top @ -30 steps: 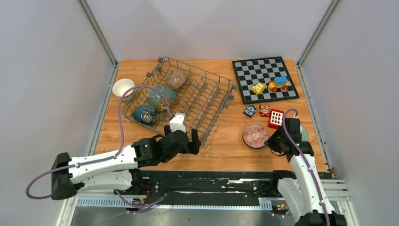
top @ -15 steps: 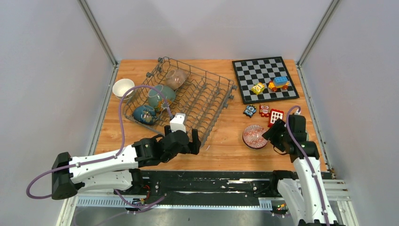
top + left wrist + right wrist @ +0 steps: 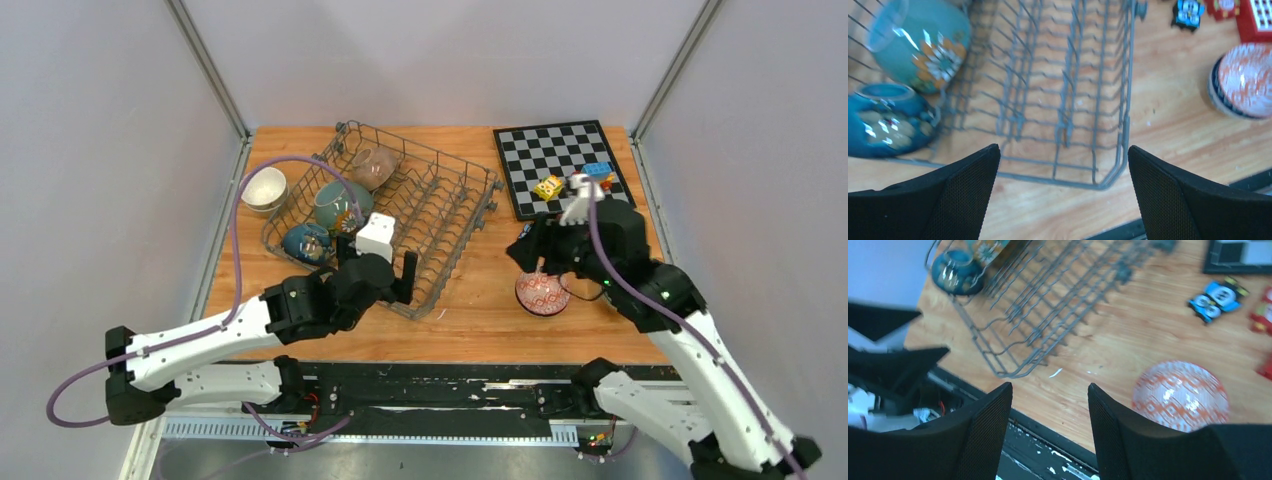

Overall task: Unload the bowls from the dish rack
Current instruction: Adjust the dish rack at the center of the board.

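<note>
Left gripper [image 3: 1063,151] wide over dish rack [image 3: 428,203], right gripper [image 3: 1049,387] parted

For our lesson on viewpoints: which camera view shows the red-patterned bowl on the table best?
Right wrist: the red-patterned bowl appears close and nearly whole. Left wrist cuts it off at the frame edge; top external shows it small and distant.

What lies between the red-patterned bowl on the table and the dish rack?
Bare wooden tabletop, with only a small white fleck near the dish rack corner. The right wrist view shows this stretch from the red-patterned bowl clearly.
</note>
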